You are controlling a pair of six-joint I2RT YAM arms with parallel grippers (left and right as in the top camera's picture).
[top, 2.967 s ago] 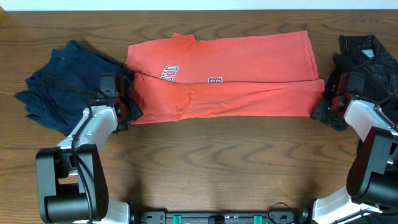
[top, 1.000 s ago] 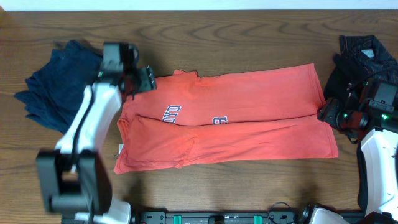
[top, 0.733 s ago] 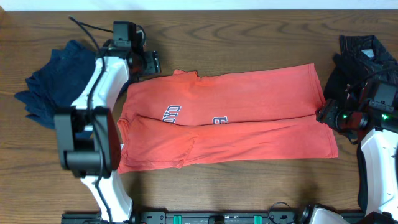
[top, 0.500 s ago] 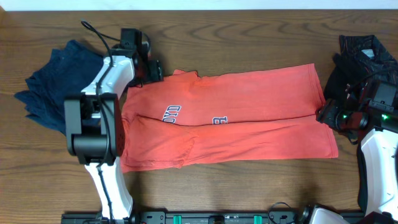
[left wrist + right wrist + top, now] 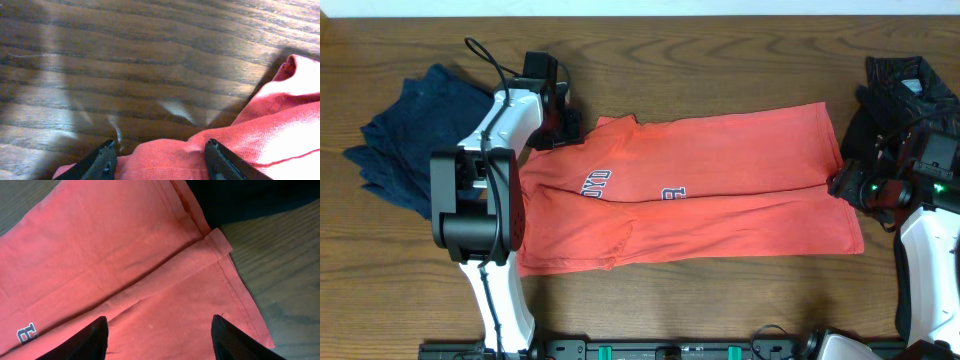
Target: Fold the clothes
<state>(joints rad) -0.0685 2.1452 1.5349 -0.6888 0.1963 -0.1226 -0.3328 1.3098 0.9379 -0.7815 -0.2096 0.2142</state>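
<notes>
Swung toward the far edge, my left claw [image 5: 564, 124] is closing low astride the shoulder, my likely pinch spot, of the limp, light coral T-shirt [image 5: 720, 190] lying mid tabletop [image 5: 720, 310], right claw [image 5: 844, 187] gaping at its hem.

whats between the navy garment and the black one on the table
Between the navy garment and the black garment lies the coral-red T-shirt, spread out. The left arm reaches along its navy-side edge. The overhead view shows it.

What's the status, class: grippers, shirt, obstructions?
Left gripper open, jaws astride shoulder edge of coral-red cloth T-shirt. Right gripper open over its hem corner. Shirt partly folded lengthwise. Navy cloth garment, black cloth garment aside.
</notes>
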